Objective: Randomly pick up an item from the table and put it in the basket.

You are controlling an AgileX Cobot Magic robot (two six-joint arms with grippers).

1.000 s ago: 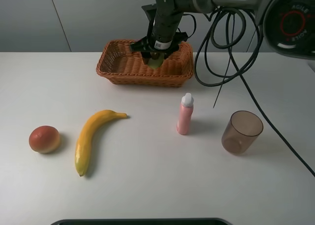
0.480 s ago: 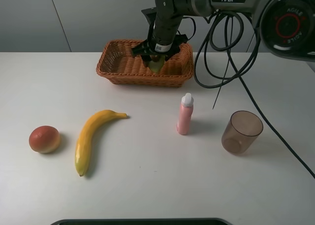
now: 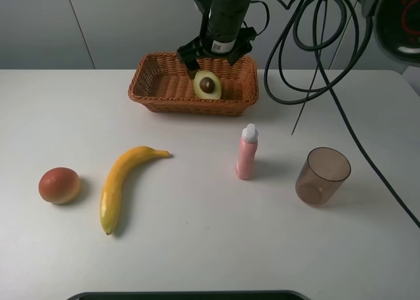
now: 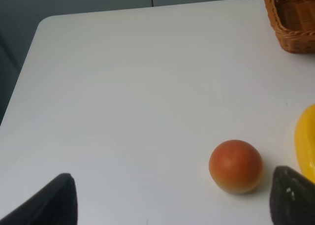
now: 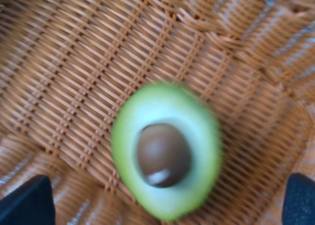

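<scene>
Green avocado half (image 3: 207, 85) sits in the basket (image 3: 152, 95), pit showing. R gripper (image 3: 214, 54) is wide open just above, holding nothing. It may bump the fruit or basket wall if it swings low

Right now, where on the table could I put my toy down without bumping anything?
The biggest bare patch of table is the front strip, nearer than the banana, bottle and cup. The gap between banana and bottle is free, and so is the corner left of the basket. It is crowded at the basket, where the avocado lies under the arm.
</scene>
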